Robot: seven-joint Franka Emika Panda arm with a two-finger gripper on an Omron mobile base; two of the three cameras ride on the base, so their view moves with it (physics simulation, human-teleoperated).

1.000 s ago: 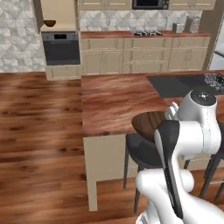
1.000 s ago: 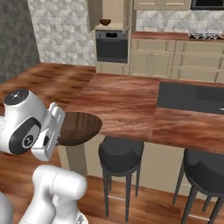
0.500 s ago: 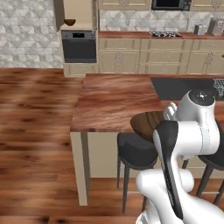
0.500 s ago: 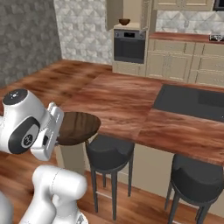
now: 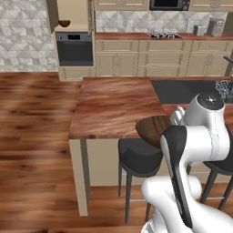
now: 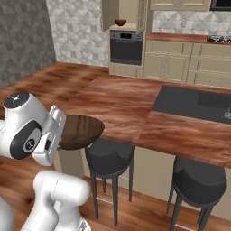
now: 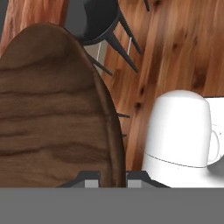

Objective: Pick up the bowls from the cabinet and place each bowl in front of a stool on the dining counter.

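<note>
Pinching the rim of a wide, shallow, dark brown wooden bowl (image 7: 52, 109), the hand (image 7: 113, 177) has its two small dark finger tips pressed together on the bowl's edge, one on each face of the rim, in the hand view; I judge this edge grip keeps the bowl clear of the arm and level enough to slide over the tabletop. In the right base view that bowl (image 6: 80, 131) hangs at the near edge of the long dining counter with its reddish-brown wood-grain tabletop (image 6: 122, 101), just above a black round-seated stool (image 6: 108, 155) that sits at about 4 o'clock from it, so the place in front of this stool looks close at hand. A second black stool (image 6: 198, 180) stands well apart at 3 o'clock. On the way lies only bare wood; the inset black sink (image 6: 191, 101) lies farther along at 2 o'clock and should be kept off. Beyond the island, at 12 o'clock, the beige wall cabinet (image 6: 124, 13) stands open above a dark built-in oven (image 6: 127, 47), and the other dark wooden bowl (image 6: 120, 22) rests on its shelf, not yet fetched.
</note>
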